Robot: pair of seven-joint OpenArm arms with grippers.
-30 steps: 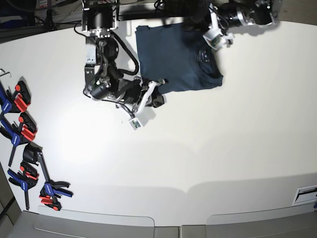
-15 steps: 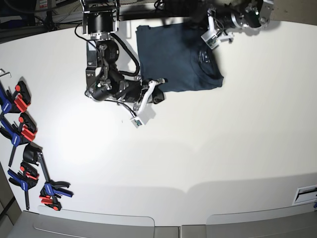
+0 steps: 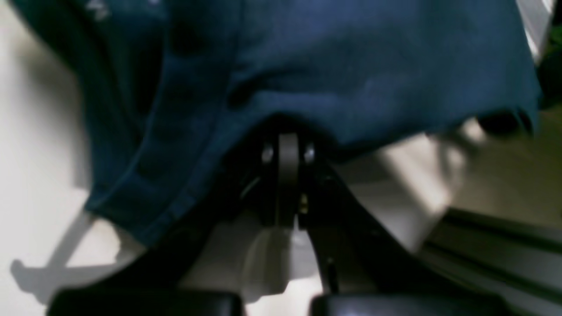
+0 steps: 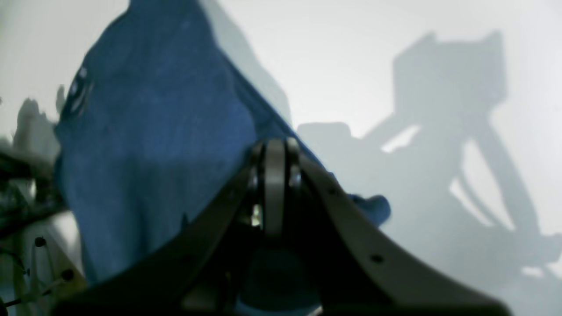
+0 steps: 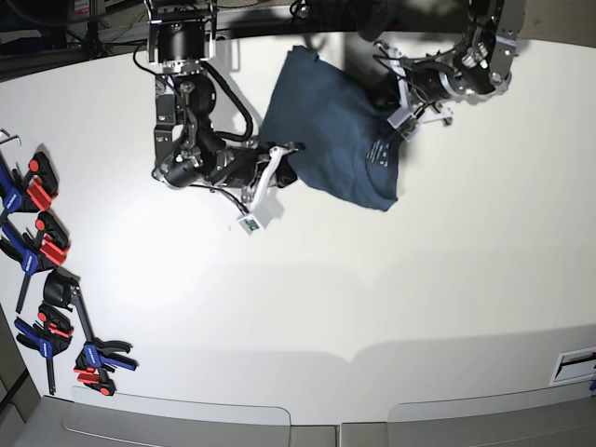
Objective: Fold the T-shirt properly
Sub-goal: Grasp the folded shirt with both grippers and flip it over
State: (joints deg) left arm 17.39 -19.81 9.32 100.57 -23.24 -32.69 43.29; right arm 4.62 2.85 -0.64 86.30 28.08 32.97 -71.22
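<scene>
Navy cloth of the T-shirt (image 3: pixel 351 70) fills the left wrist view from nine to three o'clock, the left gripper (image 3: pixel 287 149) clenched on its lower edge. Right wrist view — the right gripper (image 4: pixel 274 151) pinches the fabric's edge, cloth spreading toward ten o'clock. Base view: the shirt hangs between both arms near twelve o'clock over the white table (image 5: pixel 372 298).

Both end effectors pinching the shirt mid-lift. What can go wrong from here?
1. Each end effector, left and right, grips only an edge of the T-shirt; the cloth may slip out.
2. The shirt hangs bunched and slanted between them, so the next fold could land crooked.
3. The arms are close together over the table; drooping fabric could drag or snag.
</scene>
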